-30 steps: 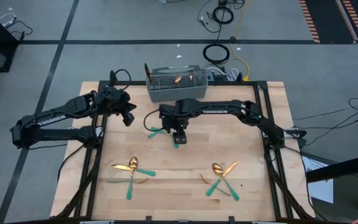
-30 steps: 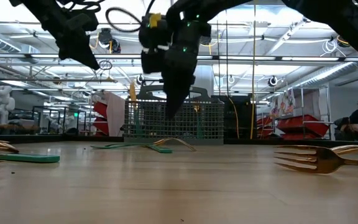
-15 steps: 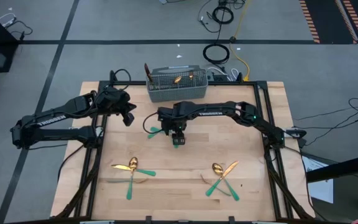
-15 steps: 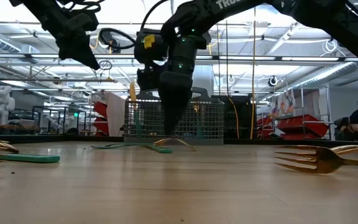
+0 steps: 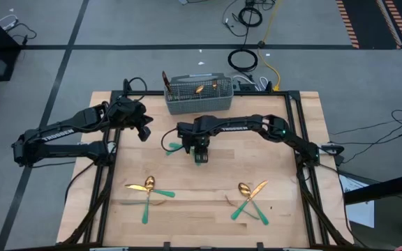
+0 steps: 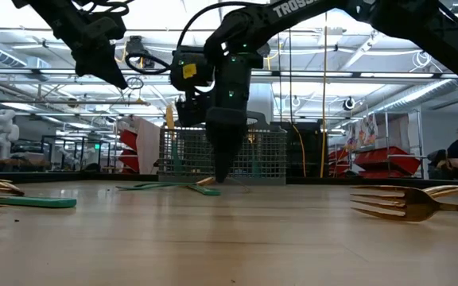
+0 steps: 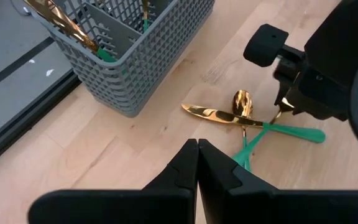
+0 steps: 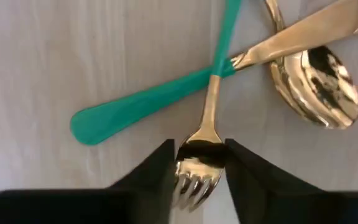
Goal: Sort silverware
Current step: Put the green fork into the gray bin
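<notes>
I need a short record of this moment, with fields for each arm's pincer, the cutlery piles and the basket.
right pincer: lowered over the pile near the basket, open, fingers either side of a gold fork head
left pincer: shut, raised near the table's left edge, waiting
pile near basket: gold knife with teal handle, gold spoon, the fork, crossed
front piles: one front left, one front right
grey wire-mesh basket: at the table's far edge, some cutlery inside

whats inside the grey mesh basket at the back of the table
In the basket, the left wrist view shows a gold piece leaning at one end and a teal handle in another compartment. Its lower part is hidden by mesh.
</notes>
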You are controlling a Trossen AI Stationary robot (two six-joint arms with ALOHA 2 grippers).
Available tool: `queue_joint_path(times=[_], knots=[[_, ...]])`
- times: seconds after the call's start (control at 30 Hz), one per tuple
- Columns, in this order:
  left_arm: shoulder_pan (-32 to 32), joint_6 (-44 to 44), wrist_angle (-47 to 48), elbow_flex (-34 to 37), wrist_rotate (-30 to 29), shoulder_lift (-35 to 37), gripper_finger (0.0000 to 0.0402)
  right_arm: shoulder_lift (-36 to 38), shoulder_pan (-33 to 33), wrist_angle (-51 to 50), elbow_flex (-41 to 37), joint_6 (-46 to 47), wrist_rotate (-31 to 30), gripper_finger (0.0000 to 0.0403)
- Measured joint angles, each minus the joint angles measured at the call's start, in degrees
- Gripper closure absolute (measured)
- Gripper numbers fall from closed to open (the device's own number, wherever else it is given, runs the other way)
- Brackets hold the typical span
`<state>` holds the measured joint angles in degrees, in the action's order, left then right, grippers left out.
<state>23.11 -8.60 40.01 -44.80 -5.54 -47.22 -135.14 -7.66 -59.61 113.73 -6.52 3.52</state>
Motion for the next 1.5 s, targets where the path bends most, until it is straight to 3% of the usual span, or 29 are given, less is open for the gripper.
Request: queue_joint_path(times=[0.13, 0.77, 1.07, 1.5], knots=[[0.00, 0.01, 0.00, 0.00, 0.01, 0.00, 0.0391, 0.14, 0.00, -0.48, 0.10, -0.22, -0.07, 0.0393], [-0.01, 0.20, 0.03, 0.00, -0.02, 0.00, 0.0391, 2.63, 0.61, -4.57, -0.04, 0.81, -1.32, 0.0403], [0.00, 0.37, 0.02, 0.00, -0.48, 0.00, 0.0391, 10.98, 1.79, -9.61, 0.00, 0.28, -13.66, 0.0403], [0.00, 0.07, 0.00, 0.00, -0.51, 0.00, 0.0391, 13.63, 1.78, -17.16, -0.02, -0.88, -22.74, 0.0402]])
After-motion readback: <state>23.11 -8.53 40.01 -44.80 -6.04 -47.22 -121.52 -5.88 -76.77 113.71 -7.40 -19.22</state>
